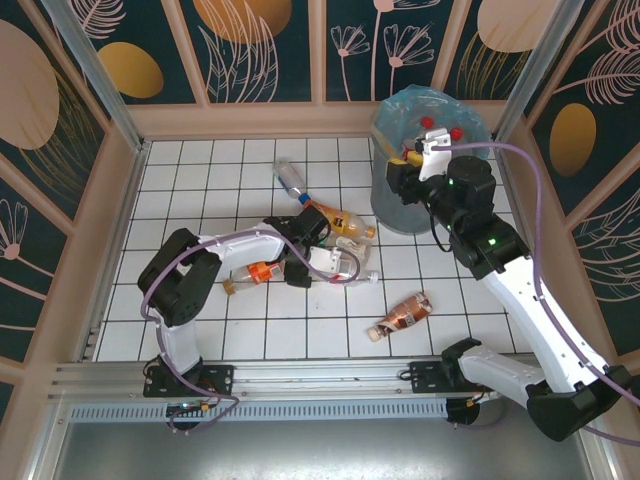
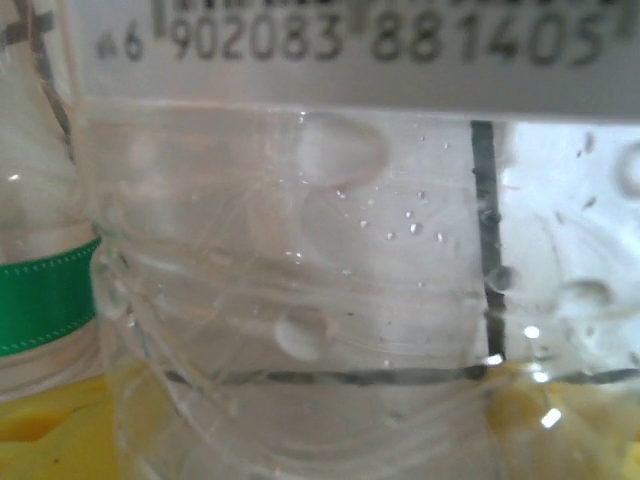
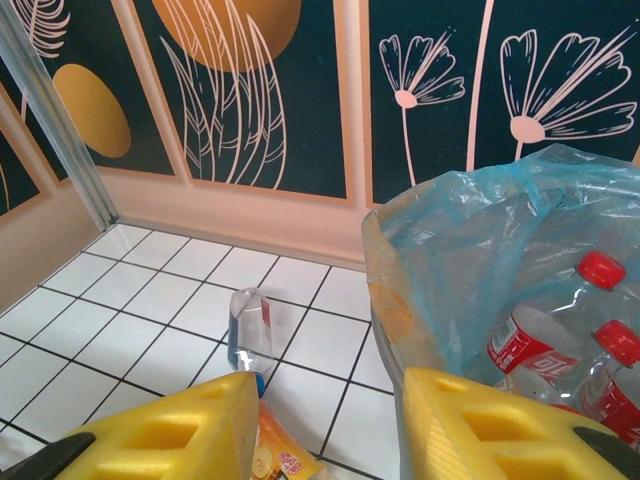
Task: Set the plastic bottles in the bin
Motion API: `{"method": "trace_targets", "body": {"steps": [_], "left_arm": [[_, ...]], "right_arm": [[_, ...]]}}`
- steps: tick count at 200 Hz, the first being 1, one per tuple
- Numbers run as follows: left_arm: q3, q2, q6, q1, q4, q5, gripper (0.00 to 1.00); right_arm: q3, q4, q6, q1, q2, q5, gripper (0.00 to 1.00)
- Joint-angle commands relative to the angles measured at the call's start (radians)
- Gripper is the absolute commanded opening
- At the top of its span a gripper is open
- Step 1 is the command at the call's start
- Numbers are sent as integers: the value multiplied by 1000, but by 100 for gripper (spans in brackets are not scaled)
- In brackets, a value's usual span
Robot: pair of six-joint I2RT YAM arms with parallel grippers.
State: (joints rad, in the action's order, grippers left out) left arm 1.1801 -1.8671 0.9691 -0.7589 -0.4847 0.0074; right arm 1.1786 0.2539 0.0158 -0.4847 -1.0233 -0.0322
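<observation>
Pressed close to the left wrist camera is a clear bottle [image 2: 300,300] with a barcode label. My left gripper [image 2: 320,430] has a yellow pad against each side of it; from above, that gripper [image 1: 338,266] lies low over this bottle at the floor's middle. The bin [image 1: 425,150], lined with a blue bag, stands at the back right with red-capped bottles [image 3: 540,340] inside. My right gripper [image 1: 415,165] hovers at the bin's left rim [image 3: 400,300], open and empty [image 3: 330,420]. Loose bottles: a blue-capped clear one [image 1: 290,180], an orange-labelled one [image 1: 345,222], a red-orange one [image 1: 262,272], a crushed brown one [image 1: 402,313].
The white tiled floor [image 1: 200,180] is fenced by low pink walls and aluminium posts. A bottle with a green-banded label [image 2: 40,300] lies right beside the left gripper's bottle. The blue-capped bottle [image 3: 248,325] and the orange label [image 3: 285,450] lie to the left of the right gripper.
</observation>
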Motion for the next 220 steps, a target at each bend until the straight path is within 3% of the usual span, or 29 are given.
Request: {"method": "trace_targets", "body": {"steps": [1, 79, 119, 169, 220], "left_arm": [[-21, 65, -21, 18, -31, 56, 77], [-84, 243, -80, 32, -46, 127, 58], [-147, 396, -160, 73, 42, 180, 57], [-221, 589, -490, 125, 304, 328, 51], [-333, 717, -805, 124, 579, 313, 51]], "right_arm": [[-11, 1, -14, -9, 20, -2, 43], [-4, 1, -26, -12, 19, 5, 43], [20, 11, -56, -20, 15, 12, 43], [118, 27, -163, -23, -59, 258, 43], [255, 63, -273, -25, -154, 370, 43]]}}
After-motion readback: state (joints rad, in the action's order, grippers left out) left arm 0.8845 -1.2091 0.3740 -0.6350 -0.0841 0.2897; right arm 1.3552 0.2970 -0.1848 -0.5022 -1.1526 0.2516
